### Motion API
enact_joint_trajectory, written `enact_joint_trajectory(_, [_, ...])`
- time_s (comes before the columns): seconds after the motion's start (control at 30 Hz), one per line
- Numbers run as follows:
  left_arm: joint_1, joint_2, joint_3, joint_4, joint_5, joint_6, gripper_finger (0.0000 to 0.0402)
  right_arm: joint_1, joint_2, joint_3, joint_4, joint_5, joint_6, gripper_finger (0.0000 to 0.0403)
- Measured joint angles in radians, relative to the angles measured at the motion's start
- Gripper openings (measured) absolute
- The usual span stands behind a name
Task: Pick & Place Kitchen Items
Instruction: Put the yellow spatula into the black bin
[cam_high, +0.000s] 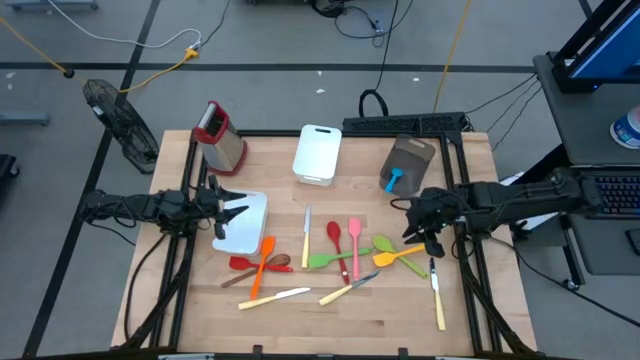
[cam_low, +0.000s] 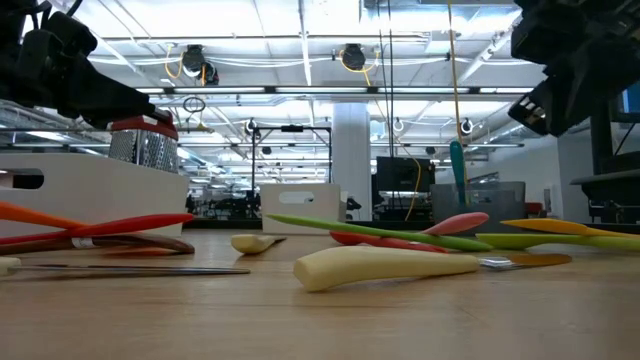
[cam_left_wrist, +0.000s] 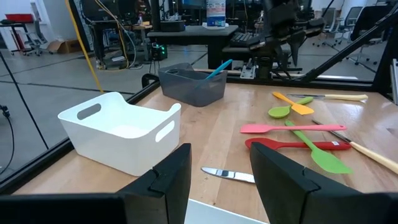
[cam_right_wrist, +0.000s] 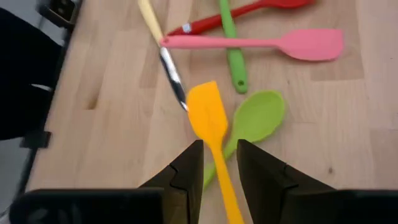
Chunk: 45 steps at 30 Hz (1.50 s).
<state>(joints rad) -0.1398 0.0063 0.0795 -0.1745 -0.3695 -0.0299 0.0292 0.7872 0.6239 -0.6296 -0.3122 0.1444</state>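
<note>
Several utensils lie flat on the wooden table (cam_high: 330, 320): a red spatula (cam_high: 240, 263), an orange spatula (cam_high: 264, 262), a red spoon (cam_high: 334, 235), a pink spatula (cam_high: 354, 240), a green spoon (cam_high: 385, 243), a yellow spatula (cam_high: 393, 258) and cream-handled knives (cam_high: 275, 296). My right gripper (cam_high: 432, 248) hangs well above the yellow spatula (cam_right_wrist: 208, 118), narrowly open; the spatula's handle shows through the gap between its fingers. My left gripper (cam_high: 232, 213) is open and empty above a white tub (cam_high: 248, 232) at the table's left.
A red-topped metal grater (cam_high: 220, 135) stands at the far left. A second white tub (cam_high: 318, 153) stands at the far middle. A dark holder (cam_high: 408, 162) with a blue utensil (cam_high: 393, 180) stands at the far right. One cream-handled knife (cam_high: 437, 295) lies near the right edge.
</note>
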Motion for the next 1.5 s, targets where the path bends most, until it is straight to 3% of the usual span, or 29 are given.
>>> enact_joint_trajectory(0.13, [0.000,0.000,0.000,0.000,0.000,0.000,0.0170,-0.001,0.000,0.000,-0.003,-0.007,0.011,0.0089])
enact_joint_trajectory(0.43, [0.000,0.000,0.000,0.000,0.000,0.000,0.0170,-0.001,0.000,0.000,-0.005,-0.084,0.208,0.0089])
enact_joint_trajectory(0.73, [0.000,0.000,0.000,0.000,0.000,0.003,0.0170,-0.001,0.028,0.000,-0.011,-0.078,0.104,0.0099])
enact_joint_trajectory(1.17, [0.000,0.000,0.000,0.000,-0.064,0.009,0.0170,0.000,0.187,-0.001,-0.059,-0.058,-0.014,0.0191])
enact_joint_trajectory(1.5, [0.000,0.000,0.000,0.001,-0.085,0.008,0.0170,0.055,0.320,-0.001,-0.084,-0.055,-0.007,0.0186])
